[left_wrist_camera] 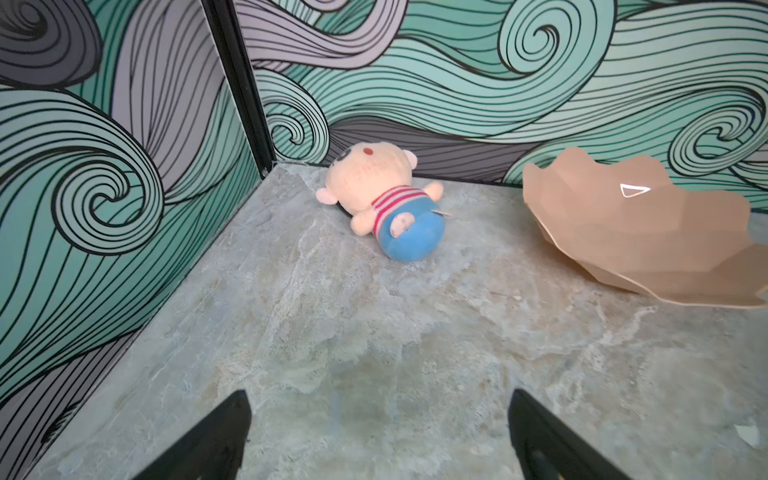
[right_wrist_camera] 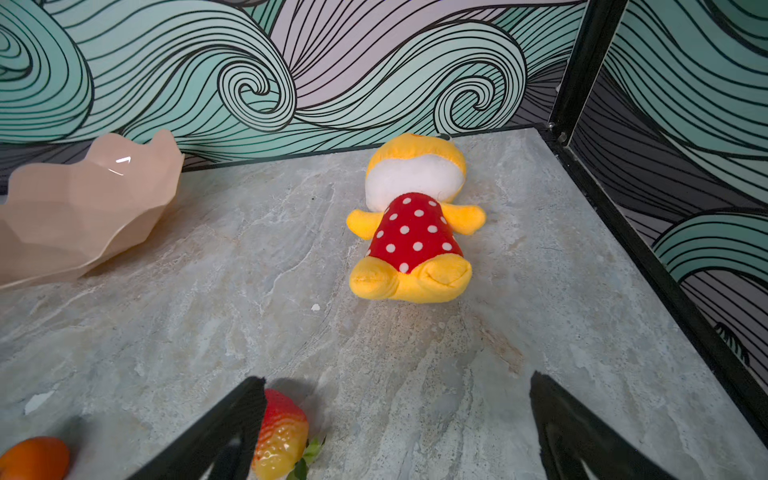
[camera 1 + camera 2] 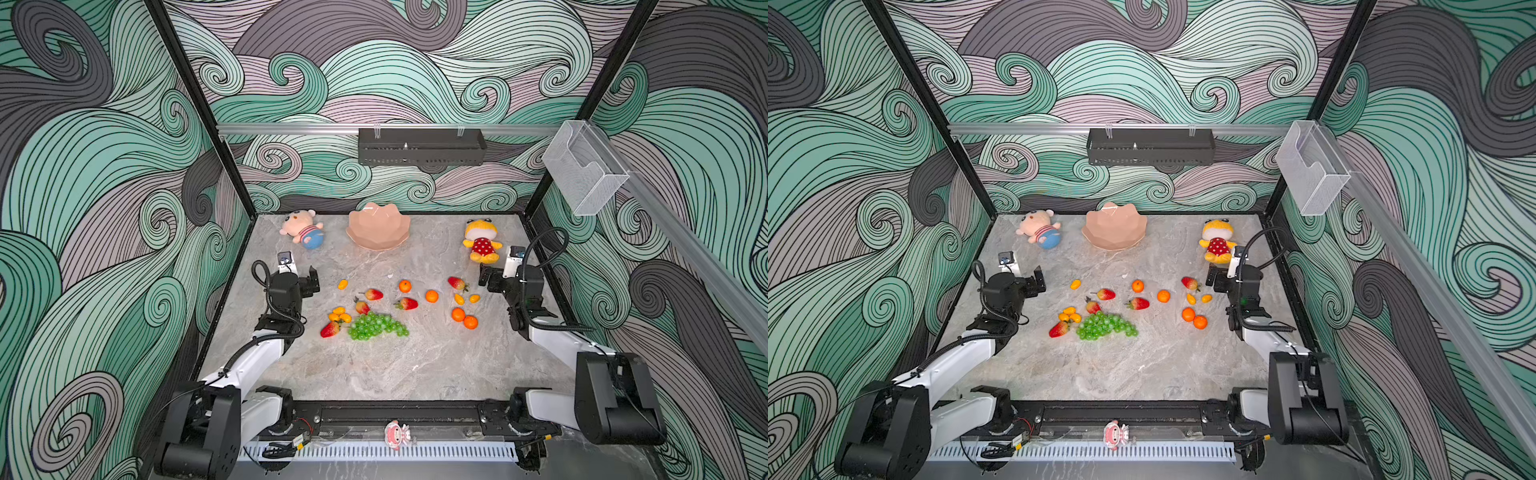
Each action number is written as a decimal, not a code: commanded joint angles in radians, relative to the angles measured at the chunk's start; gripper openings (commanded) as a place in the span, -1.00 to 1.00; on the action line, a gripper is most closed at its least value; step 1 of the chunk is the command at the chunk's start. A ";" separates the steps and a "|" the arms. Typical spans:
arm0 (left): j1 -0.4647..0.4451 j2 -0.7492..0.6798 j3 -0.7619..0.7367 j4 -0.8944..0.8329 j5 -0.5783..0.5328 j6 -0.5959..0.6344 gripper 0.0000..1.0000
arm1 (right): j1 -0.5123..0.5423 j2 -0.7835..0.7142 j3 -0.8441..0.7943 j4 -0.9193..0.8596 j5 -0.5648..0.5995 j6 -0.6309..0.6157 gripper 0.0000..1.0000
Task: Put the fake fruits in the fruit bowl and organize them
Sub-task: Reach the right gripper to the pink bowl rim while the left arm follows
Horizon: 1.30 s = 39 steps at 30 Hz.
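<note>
At the back of the counter (image 3: 415, 365), the bowl (image 3: 378, 227) sits between the pink doll (image 3: 302, 230) and the yellow doll (image 3: 482, 242). It looks upright, its opening facing up, so whatever I drop there should stay in, but its glossy wall could slip from my grip. The fruit (image 3: 406, 304) all lies loose mid-counter, well apart from the bowl, none of it in yet. My left gripper (image 3: 311, 282) and right gripper (image 3: 483, 276) both stand wide and hold nothing. One finger of the right one is near a strawberry (image 2: 280, 432) but well above it, so a careless swing down could knock it away. The oranges (image 3: 464, 318) are round and would roll from a nudge. The grapes (image 3: 376, 326) crowd another strawberry and some small yellow fruits (image 3: 340, 313), so closing there could catch two things. The yellow doll sits near my right arm, easy to snag.
</note>
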 commanded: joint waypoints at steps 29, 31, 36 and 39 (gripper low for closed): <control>-0.063 0.271 0.797 -0.854 0.552 -0.249 0.97 | 0.090 -0.056 0.232 -0.587 -0.186 0.505 0.96; -0.073 0.302 0.833 -0.857 0.567 -0.251 0.97 | 0.131 -0.040 0.249 -0.590 -0.156 0.524 0.95; -0.060 0.345 0.853 -0.815 0.546 -0.247 0.97 | 0.245 0.030 0.302 -0.584 -0.099 0.578 0.92; -0.027 0.352 0.833 -0.783 0.575 -0.276 0.97 | 0.303 0.081 0.346 -0.577 -0.073 0.608 0.90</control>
